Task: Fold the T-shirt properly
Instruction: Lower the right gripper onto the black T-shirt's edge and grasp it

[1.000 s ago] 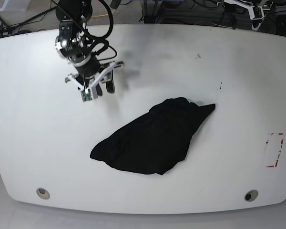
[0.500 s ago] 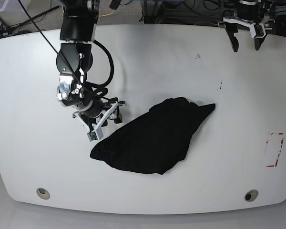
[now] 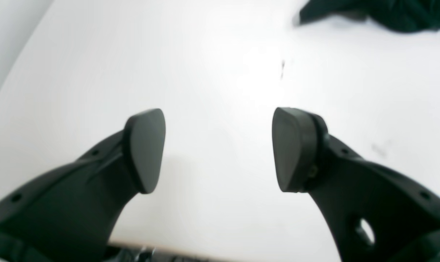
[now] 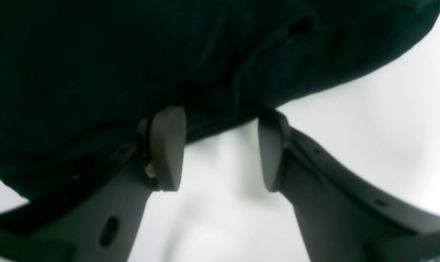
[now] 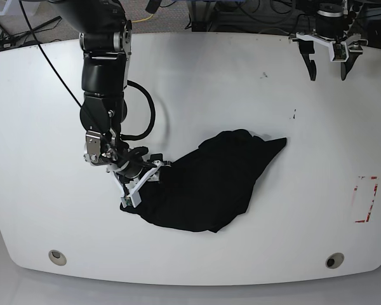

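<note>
- your right gripper [image 4: 221, 149] has its fingers parted with nothing between them but a strip of the t-shirt's edge lying below; whether the tips touch cloth, you cannot tell.
- that edge [image 4: 229, 129] runs at a slant between the two fingers, so before you close, line them up so that one goes under the cloth and the other stays above it.
- just inside it a raised ridge [image 4: 238, 83] suggests more than one layer; decide whether you want the top layer or the whole stack, and pinch shallow for the first, deeper for the second.
- come in low and slow, as thin cotton will probably bunch or slide if you press down and shove.
- the t-shirt [image 5: 203, 190] lies at the middle of the table [image 5: 317, 222], reaching to the near left in the base view; it looks bundled or partly folded, no print showing, so judge your fold line from the outline.
- once you grip, lift a little and check that the cloth follows before carrying it across.
- your left gripper [image 3: 221, 151] is spread and empty, at the far right, well apart from the cloth; the pointed corner [image 5: 279, 143] on the right would be a sensible hold for it, to keep the cloth from dragging.
</note>
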Tool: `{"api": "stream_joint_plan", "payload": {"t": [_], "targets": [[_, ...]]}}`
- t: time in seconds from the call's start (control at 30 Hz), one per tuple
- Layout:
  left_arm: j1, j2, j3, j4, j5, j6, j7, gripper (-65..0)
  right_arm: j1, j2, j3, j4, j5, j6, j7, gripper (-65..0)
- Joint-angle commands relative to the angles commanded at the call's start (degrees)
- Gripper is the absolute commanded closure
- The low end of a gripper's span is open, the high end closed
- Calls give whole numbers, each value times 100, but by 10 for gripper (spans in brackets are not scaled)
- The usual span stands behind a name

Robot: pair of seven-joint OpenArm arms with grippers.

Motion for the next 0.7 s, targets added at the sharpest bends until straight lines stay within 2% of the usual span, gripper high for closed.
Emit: {"api": "stream_joint_plan", "payload": {"t": [0.1, 0.23, 0.7], "targets": [[-62, 0, 0, 0, 9, 0, 0, -421, 158, 18, -18, -475, 264, -18, 325, -314], [-114, 0, 0, 0, 9, 0, 0, -421, 290, 9, -26, -923, 325, -18, 501, -314], [-325, -149, 9, -18, 9, 0, 9, -422, 492, -141, -35, -932, 299, -35, 642, -308]]}}
